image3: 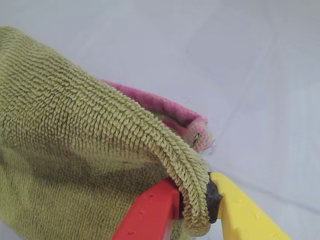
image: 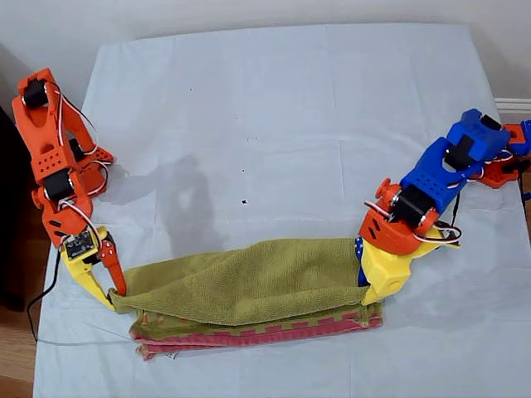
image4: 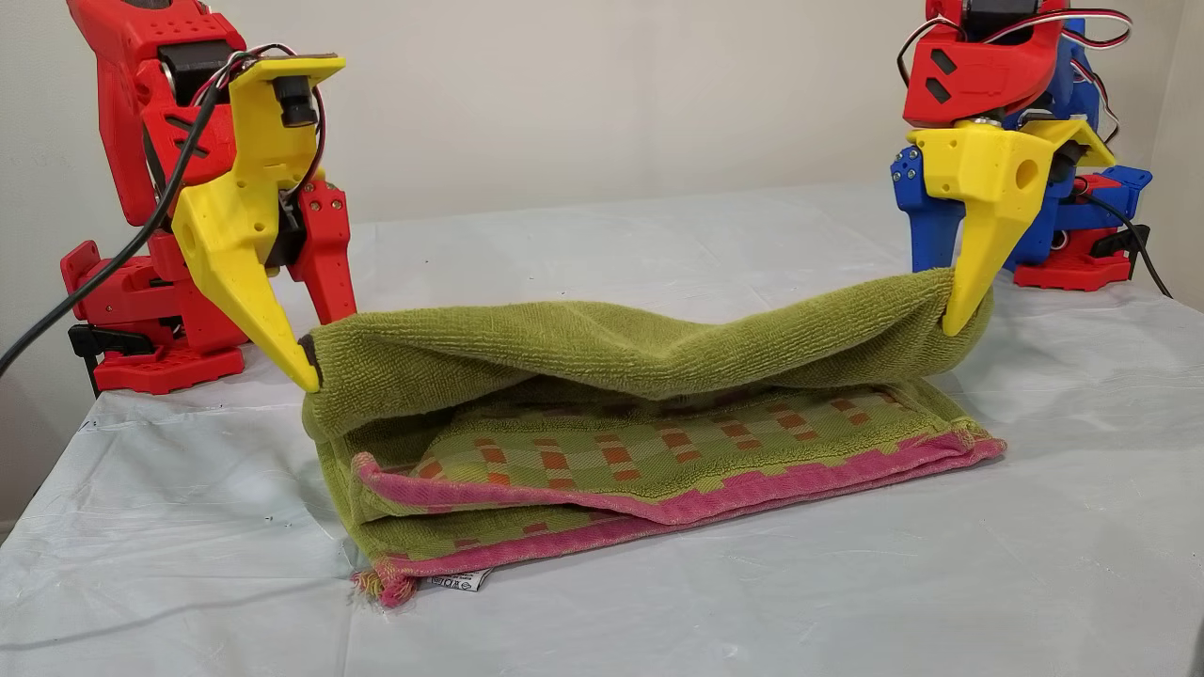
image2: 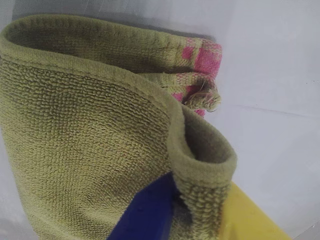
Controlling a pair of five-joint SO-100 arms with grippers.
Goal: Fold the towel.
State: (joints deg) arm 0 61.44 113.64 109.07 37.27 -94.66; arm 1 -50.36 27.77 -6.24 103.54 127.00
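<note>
Towel [image4: 602, 404] folded on white sheet [image4: 1035, 564], pale wall [image4: 611, 94] behind.

My first gripper [image: 365, 292] has one yellow finger and one blue finger with small screws, under an orange wrist on a blue arm [image: 452, 162] looped with red, white and black wires. My second gripper [image: 116, 294] pairs a yellow finger carrying a small camera with a perforated red one; its arm [image: 51, 137] is orange-red, with black motors and a black cable.
</note>
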